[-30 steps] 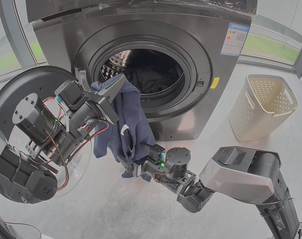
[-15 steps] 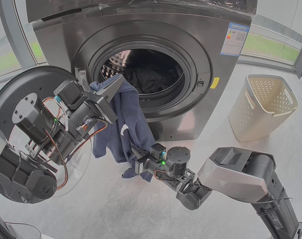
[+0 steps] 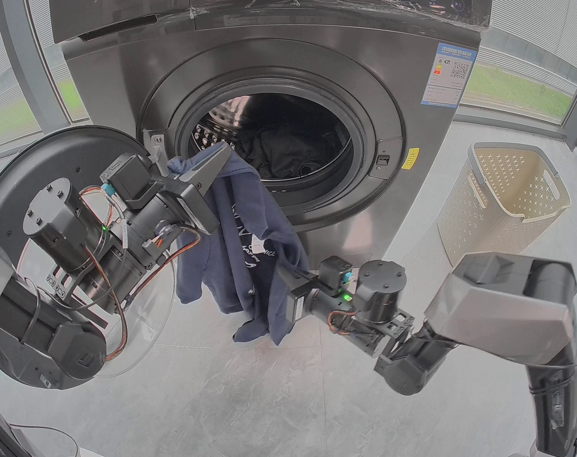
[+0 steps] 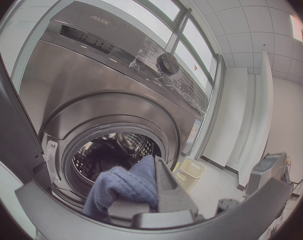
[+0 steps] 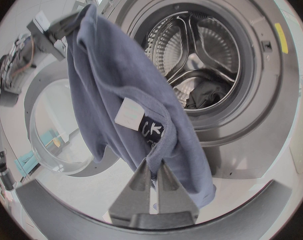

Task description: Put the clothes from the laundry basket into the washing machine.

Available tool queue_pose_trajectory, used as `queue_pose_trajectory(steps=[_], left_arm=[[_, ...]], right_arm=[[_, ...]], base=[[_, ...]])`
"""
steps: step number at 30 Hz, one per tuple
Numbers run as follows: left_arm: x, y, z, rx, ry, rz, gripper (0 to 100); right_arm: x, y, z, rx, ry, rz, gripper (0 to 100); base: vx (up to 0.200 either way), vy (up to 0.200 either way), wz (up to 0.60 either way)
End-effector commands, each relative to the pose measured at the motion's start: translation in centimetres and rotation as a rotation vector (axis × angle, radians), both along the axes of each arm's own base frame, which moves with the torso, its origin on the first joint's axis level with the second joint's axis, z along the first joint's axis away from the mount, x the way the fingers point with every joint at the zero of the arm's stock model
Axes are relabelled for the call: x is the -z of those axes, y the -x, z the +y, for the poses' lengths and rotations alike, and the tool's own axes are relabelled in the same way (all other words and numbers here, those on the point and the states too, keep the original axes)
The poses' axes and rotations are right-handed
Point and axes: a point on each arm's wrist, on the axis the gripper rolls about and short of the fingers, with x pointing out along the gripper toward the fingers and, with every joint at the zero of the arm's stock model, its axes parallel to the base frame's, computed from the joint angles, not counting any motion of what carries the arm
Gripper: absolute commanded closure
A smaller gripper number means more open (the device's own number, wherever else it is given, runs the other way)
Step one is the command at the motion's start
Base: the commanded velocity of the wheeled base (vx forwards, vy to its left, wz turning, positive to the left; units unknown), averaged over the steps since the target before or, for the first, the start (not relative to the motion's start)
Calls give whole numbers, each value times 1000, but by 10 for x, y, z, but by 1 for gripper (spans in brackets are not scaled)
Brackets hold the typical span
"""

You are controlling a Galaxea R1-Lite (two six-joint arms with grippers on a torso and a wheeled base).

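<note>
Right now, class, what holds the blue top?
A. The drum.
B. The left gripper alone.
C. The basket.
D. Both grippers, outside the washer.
D: the left gripper pinches the upper edge of the blue top and the right gripper pinches its neckline, in front of the open washer.
</note>
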Motion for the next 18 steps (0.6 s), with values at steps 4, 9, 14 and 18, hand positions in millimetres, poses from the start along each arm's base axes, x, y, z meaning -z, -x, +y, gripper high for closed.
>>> queue_pose_trajectory(steps=[4,9,14,18], left_arm=[[4,-4,14,-47,-8,17,100],[6,6,18,-43,-16,29,100],[0,17,18,-26,-7,13,100],[1,23,18,-13,-12,16,100]], right_arm=[[-78,28,-75,111,-63,-60,100],[-99,37,-105,162,-92,-102,100],[-135,57,-117,166,-171,-168,100],[-155,62,-124,202,-234,-198,100]], base=[[0,0,0],[0,0,0],[0,0,0],[0,0,0]])
